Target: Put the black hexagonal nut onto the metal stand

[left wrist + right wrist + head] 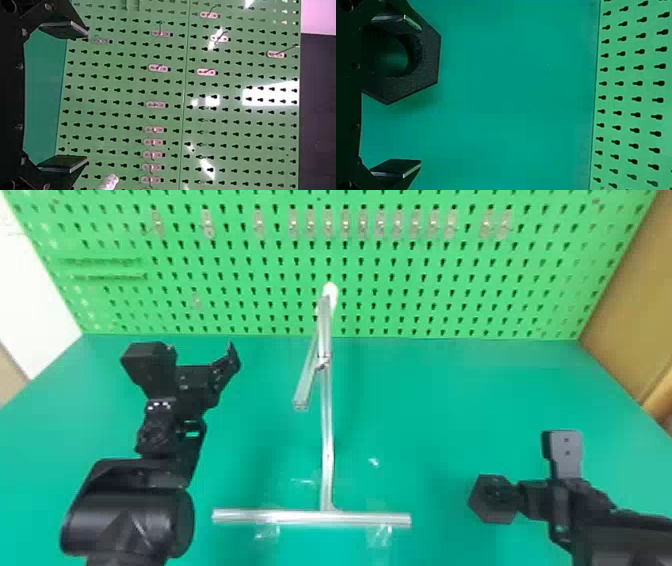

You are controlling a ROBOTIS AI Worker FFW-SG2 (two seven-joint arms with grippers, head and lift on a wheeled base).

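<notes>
A green pegboard (410, 301) stands behind the green tabletop (430, 400), a tan surface (635, 285) at right.

Nut (501, 513) R of stand (327, 430), w/ pegboard (425, 252) behind.

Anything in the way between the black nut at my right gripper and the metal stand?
Nothing visible stands between the black hexagonal nut and the metal stand; the left gripper is over on the stand's other side, to its left.

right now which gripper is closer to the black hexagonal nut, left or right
The right gripper: one of its open fingers overlaps the black hexagonal nut in the right wrist view. The left gripper is farther off, across the metal stand from the nut.
</notes>
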